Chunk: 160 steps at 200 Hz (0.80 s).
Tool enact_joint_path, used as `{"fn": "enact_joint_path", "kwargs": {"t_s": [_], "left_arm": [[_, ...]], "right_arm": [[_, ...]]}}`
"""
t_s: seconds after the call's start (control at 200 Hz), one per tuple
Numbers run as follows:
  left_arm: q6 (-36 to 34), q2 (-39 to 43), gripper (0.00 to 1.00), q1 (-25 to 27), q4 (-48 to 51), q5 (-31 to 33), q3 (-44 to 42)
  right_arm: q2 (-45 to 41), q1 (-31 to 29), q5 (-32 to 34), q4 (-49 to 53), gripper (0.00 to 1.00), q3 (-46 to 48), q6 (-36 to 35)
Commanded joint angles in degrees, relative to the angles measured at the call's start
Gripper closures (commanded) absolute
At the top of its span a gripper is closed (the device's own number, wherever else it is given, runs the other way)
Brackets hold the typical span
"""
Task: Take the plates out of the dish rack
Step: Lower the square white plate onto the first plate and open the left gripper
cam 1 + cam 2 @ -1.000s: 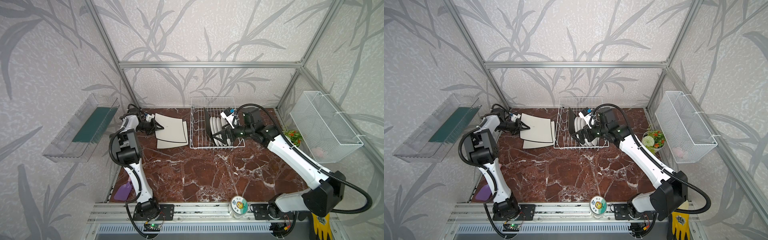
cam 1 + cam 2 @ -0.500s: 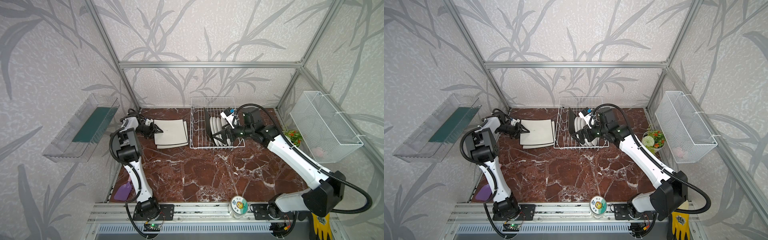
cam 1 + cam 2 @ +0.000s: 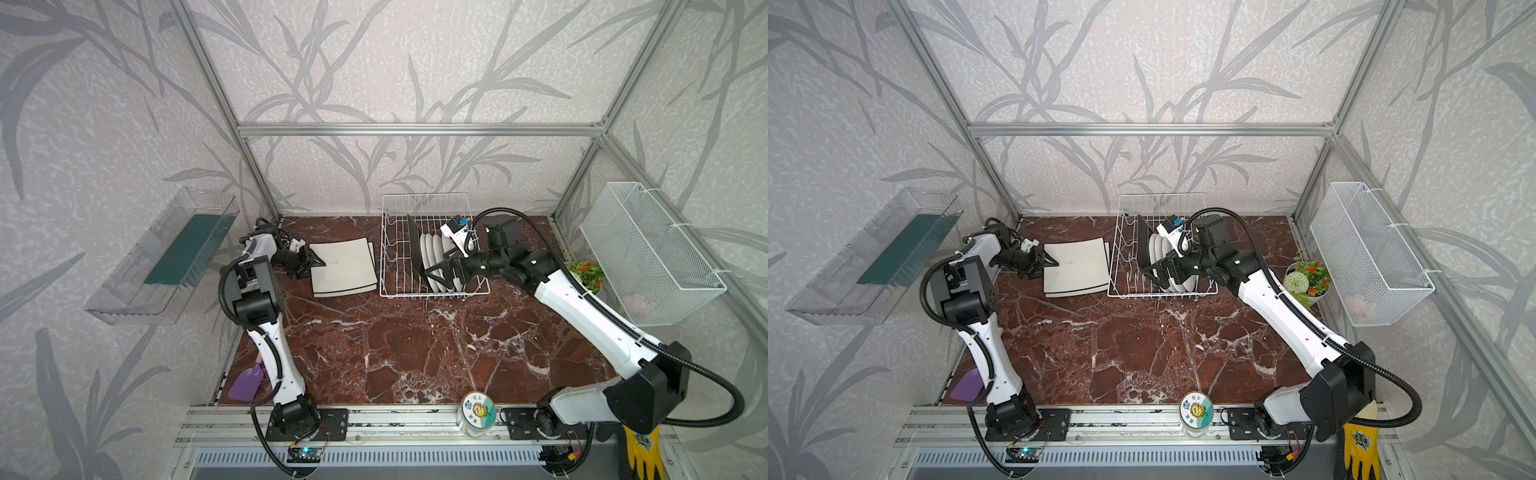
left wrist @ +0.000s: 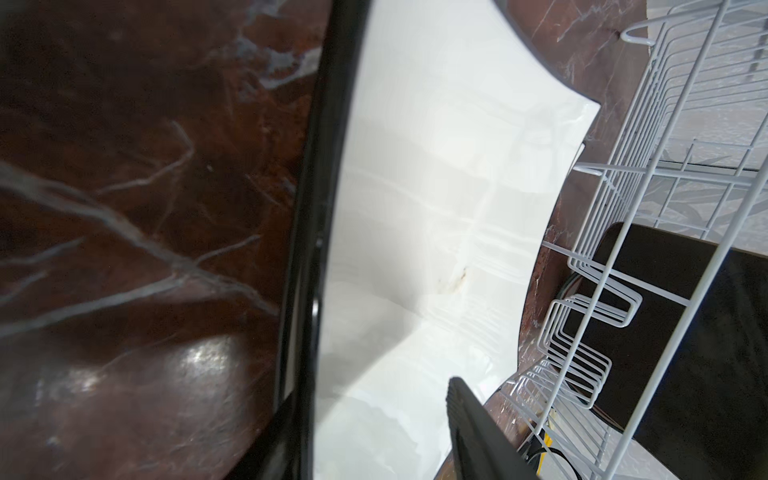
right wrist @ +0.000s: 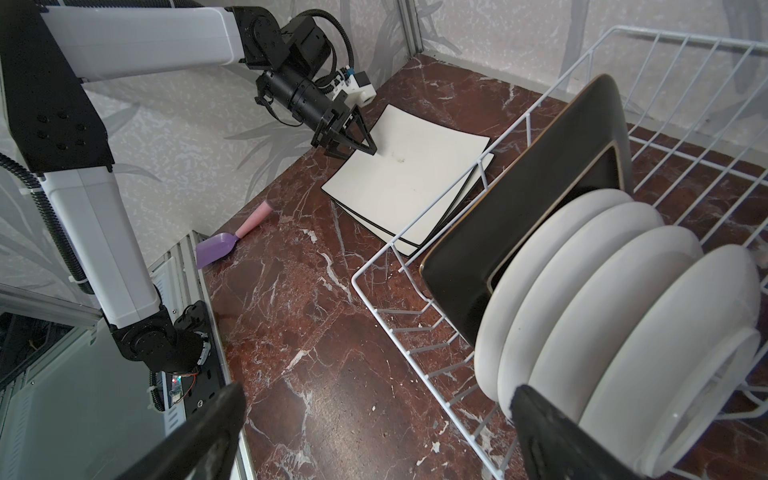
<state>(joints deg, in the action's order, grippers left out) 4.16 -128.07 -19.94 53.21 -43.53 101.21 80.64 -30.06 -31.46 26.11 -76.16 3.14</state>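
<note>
At the dish rack (image 3: 395, 266), your right gripper (image 3: 441, 275), spread wide, hangs just beside the upright round plates (image 3: 434, 249), nearer than your left arm (image 3: 266, 299).

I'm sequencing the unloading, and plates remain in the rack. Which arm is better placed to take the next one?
Right, probably. The right gripper is open beside the round white plates in the dish rack, while the left gripper is over the cream plates stacked outside it.
</note>
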Motion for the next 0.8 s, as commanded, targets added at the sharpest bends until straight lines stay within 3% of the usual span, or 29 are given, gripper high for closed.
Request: {"fn": "enact_joint_path", "kwargs": {"t_s": [0.0, 0.425, 0.795], "left_arm": [[0.49, -0.60, 0.46, -0.27, 1.56, -0.18, 2.14], [2.64, -0.44, 0.43, -0.89, 0.15, 3.09, 1.98], [4.93, 5.50, 0.35, -0.97, -4.28, 5.80, -0.93]], "right_arm": [[-0.57, -0.25, 0.17, 0.70, 0.01, -1.10, -0.24], [-0.66, -0.21, 0.52, 0.85, 0.01, -1.10, -0.51], [0.17, -0.24, 2.27, 2.59, 0.01, -2.78, -0.46]]}}
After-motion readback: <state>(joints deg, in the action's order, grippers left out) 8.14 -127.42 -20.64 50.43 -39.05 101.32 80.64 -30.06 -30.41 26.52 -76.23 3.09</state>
